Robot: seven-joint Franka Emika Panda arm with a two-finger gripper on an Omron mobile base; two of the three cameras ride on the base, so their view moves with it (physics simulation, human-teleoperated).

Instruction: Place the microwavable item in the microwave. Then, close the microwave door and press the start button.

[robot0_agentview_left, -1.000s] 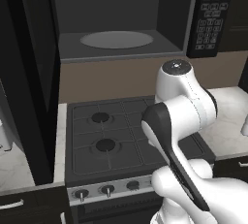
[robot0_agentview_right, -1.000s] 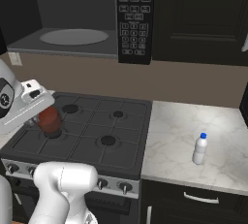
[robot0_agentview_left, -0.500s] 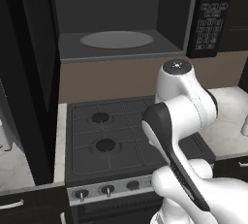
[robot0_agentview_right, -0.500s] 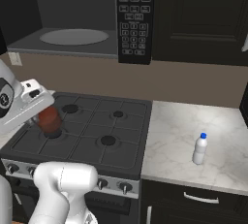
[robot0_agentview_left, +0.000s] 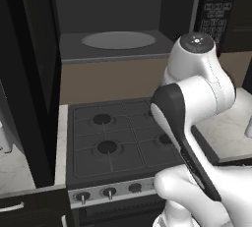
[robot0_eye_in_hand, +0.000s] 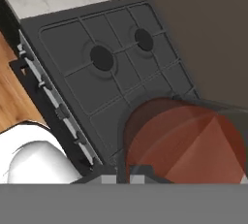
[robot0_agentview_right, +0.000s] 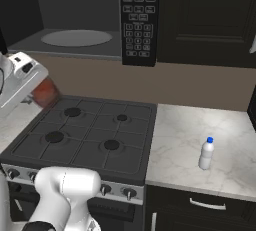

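Observation:
The glass tumbler [robot0_agentview_right: 46, 91] with reddish-brown liquid hangs in the air over the stove's back left corner, my gripper [robot0_agentview_right: 37, 92] shut on it. Seen from the hand, the tumbler [robot0_eye_in_hand: 184, 143] looms large at the lower right, above the burners, and the finger tips show at the bottom. The microwave [robot0_agentview_left: 118, 49] stands open above the stove, its round grey turntable [robot0_agentview_right: 76, 38] bare. The keypad panel [robot0_agentview_right: 139, 19] sits to the right of the cavity. The microwave door [robot0_agentview_left: 34, 73] is swung wide open at the left. The glass is below the cavity floor and in front of it.
Below the glass lies a black gas stove [robot0_agentview_right: 90, 135] with several burners and front knobs. On the marble counter [robot0_agentview_right: 235, 135] to its right stands a small white bottle with a blue cap [robot0_agentview_right: 206, 153]. Dark cabinets [robot0_agentview_right: 210, 20] fill the upper right.
The hand has lifted the tumbler up off the stove's level towards the microwave cavity. The arm's upper joint has risen too.

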